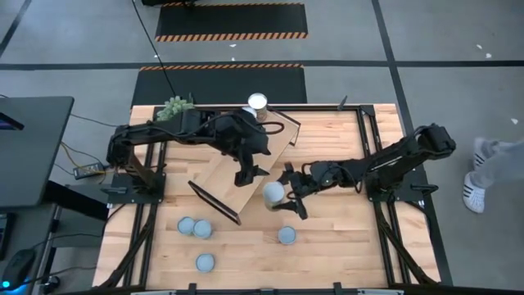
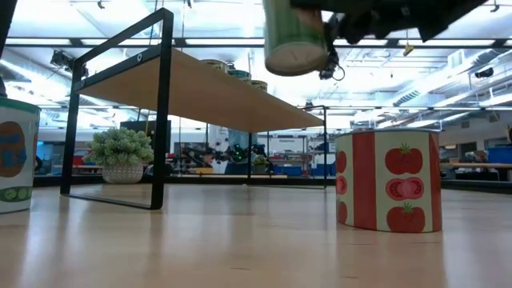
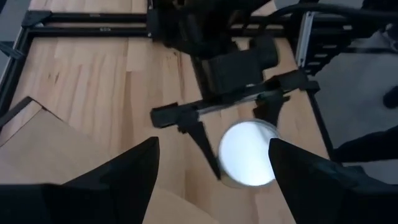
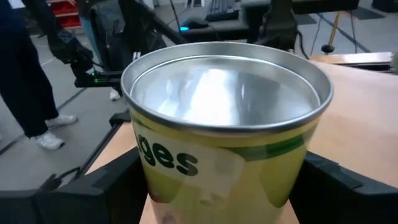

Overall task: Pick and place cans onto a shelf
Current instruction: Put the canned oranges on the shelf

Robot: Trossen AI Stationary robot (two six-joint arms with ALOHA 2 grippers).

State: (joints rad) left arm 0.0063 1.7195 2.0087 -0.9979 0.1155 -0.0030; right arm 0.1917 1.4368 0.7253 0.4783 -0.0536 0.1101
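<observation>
My right gripper (image 1: 282, 193) is shut on a can (image 1: 273, 193) with a silvery top and a yellow-green label (image 4: 186, 162), held in the air just off the near right side of the shelf (image 1: 221, 176). The shelf, a light-wood board with black frame ends, stands slantwise on the table. My left gripper (image 1: 250, 173) hangs open and empty over the board; its wrist view looks down on the held can (image 3: 247, 154). Another can (image 1: 257, 102) stands at the shelf's far end. In the low view several cans (image 2: 232, 72) stand on the shelf top. My right gripper pinches the can's side wall (image 4: 149, 180) between its two fingers (image 4: 106, 186), one on each side, below the rim. The fingers come roughly level from the table's right. The can (image 2: 296, 36) is upright, top up, lifted well clear of the table.
Loose cans stand on the table near the front: two together (image 1: 194, 227), one (image 1: 205, 262) nearer the edge, one (image 1: 286, 236) below the held can. A tomato-label can (image 2: 390, 180) shows in the low view. A green plant (image 1: 173, 106) stands at the far left. A person's shoes (image 1: 479, 176) show at the right.
</observation>
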